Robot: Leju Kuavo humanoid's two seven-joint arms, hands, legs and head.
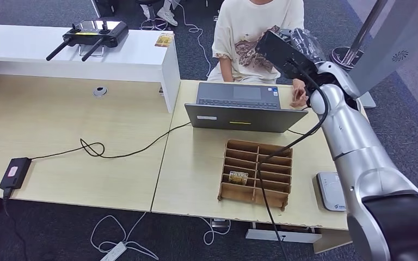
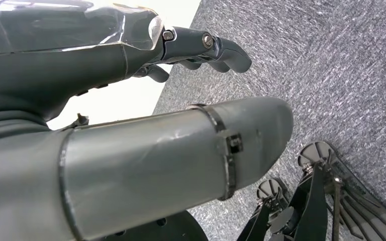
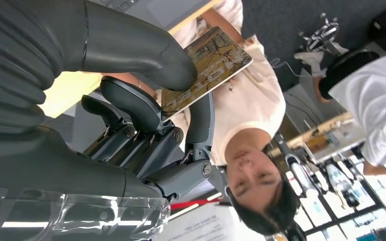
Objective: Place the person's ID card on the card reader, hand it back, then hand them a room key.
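Note:
My right hand (image 3: 146,125) pinches a room key card (image 3: 208,68), brown-patterned with lettering, between thumb and fingers. The hand (image 1: 303,39) is stretched out over the desk's far edge, in front of a person in a cream T-shirt (image 1: 250,32). The person's hand (image 1: 299,97) rests on the desk beside the laptop, apart from the card. A second patterned card (image 1: 238,176) lies in the wooden divided box (image 1: 275,198). The white card reader (image 1: 329,190) sits at the desk's right edge, partly behind my arm. My left hand (image 2: 146,150) hangs over grey carpet with nothing in it.
An open grey laptop (image 1: 245,106) stands between the box and the person. A black cable (image 1: 266,179) runs from my arm across the box. On the left desk lie a looped cable (image 1: 92,148) and a black adapter (image 1: 14,172). A controller (image 1: 93,33) sits on the white counter.

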